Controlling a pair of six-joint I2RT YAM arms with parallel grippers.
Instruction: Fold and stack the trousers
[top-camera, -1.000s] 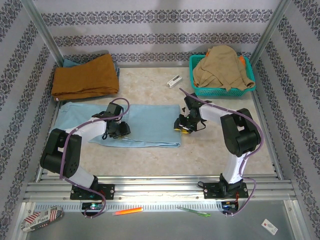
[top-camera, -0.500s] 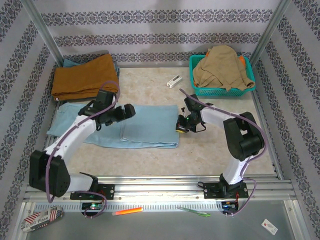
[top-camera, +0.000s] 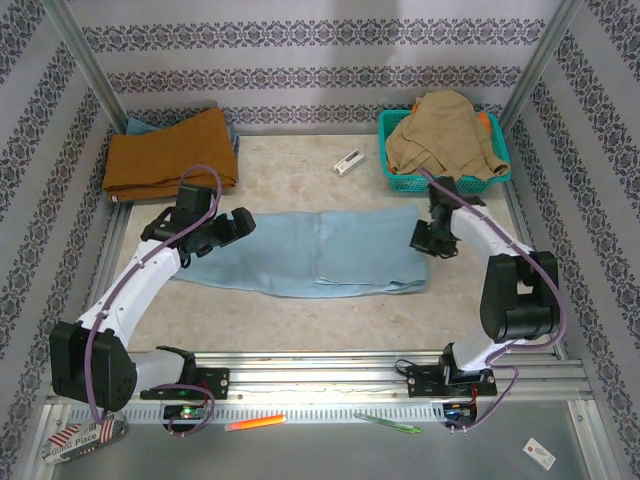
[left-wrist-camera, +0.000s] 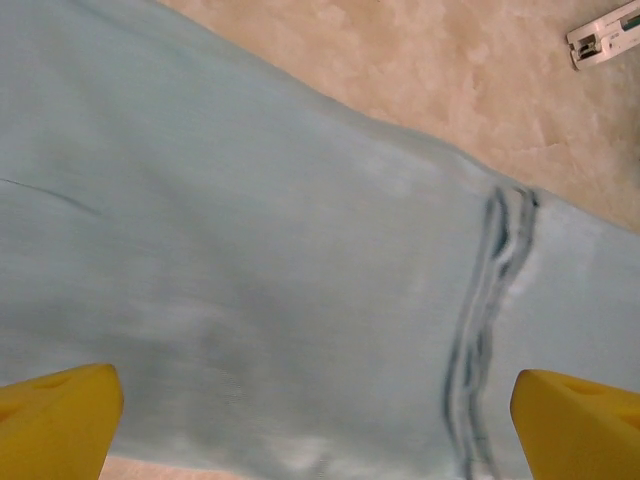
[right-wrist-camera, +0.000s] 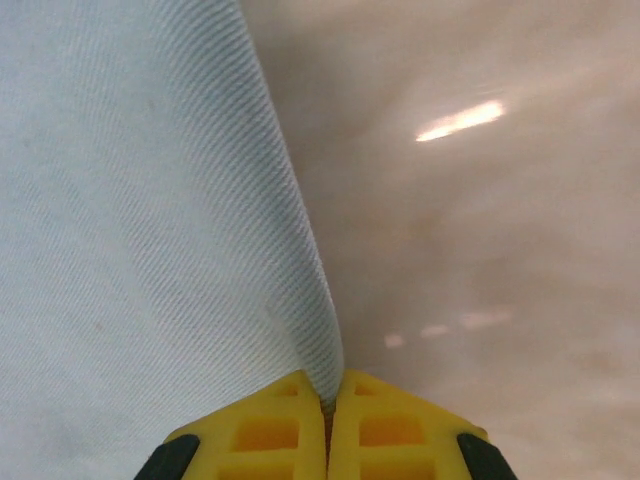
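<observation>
Trousers: light sky-blue thin cloth trousers (top-camera: 310, 250), spread long and flat across the middle of the worktop (top-camera: 290, 175).
My right gripper (right-wrist-camera: 327, 405): pinched closed on their right edge.
My left gripper (left-wrist-camera: 320, 400): jaws wide apart, above their left part.

Patterned walls (top-camera: 320, 60) on three sides, pale, with dark floral bands running level. Slanted metal post (top-camera: 85, 60) at the far left corner, second post (top-camera: 540, 60) at the far right. Beige marbled tabletop (top-camera: 290, 170) in the middle, mottled and smooth. Ribbed aluminium rails (top-camera: 320, 375) across the near edge. Grey metal ledge (top-camera: 320, 445) nearest of all. Soft, even light; one bright glint (right-wrist-camera: 460, 120) on the tabletop in the right wrist view.
</observation>
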